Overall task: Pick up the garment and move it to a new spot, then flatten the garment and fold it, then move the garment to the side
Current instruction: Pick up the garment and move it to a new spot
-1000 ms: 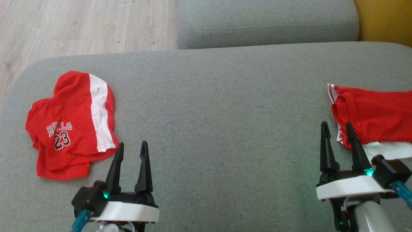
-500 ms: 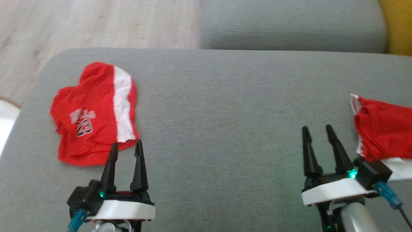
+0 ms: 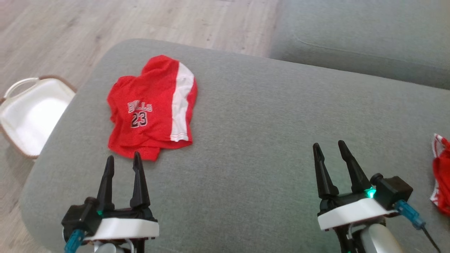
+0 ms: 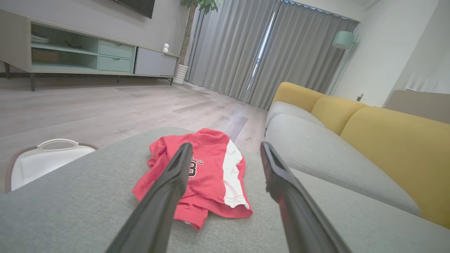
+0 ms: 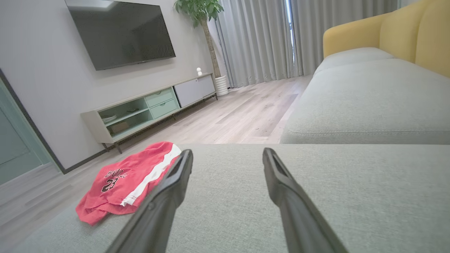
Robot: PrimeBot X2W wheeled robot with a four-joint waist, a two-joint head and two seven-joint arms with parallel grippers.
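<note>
What worries me most starts with the grey cushion [image 3: 253,116]. The garment [image 3: 151,109] lies on its left part, not far from the rounded edge and just ahead of my left gripper [image 3: 123,157]. An outward drag could slide it over the side toward the white basket [image 3: 31,112] on the floor.

The garment itself is the next risk. It is rumpled in overlapping layers, so a shallow pinch may catch only the top sheet and lift it lopsided. A deep pinch may trap several layers and keep it from opening flat. My pointed tips could also snag the open weave.

A second red cloth [image 3: 442,175] sits at the far right, near my right gripper [image 3: 328,144]. The picture's edge cuts it off, so I cannot tell what it is, and it could be mistaken for the target.

Both my grippers are spread wide and carry nothing.

The cushion is broad and soft-looking, with a fine woven grey cover and rounded corners. The garment is thin red mesh with a white side stripe and a "BULLS 23" print, its lower hem bunched under. The basket looks like smooth plastic with a looped handle and a brown rim. My fingers are long, dark and hard, tapering to points.
</note>
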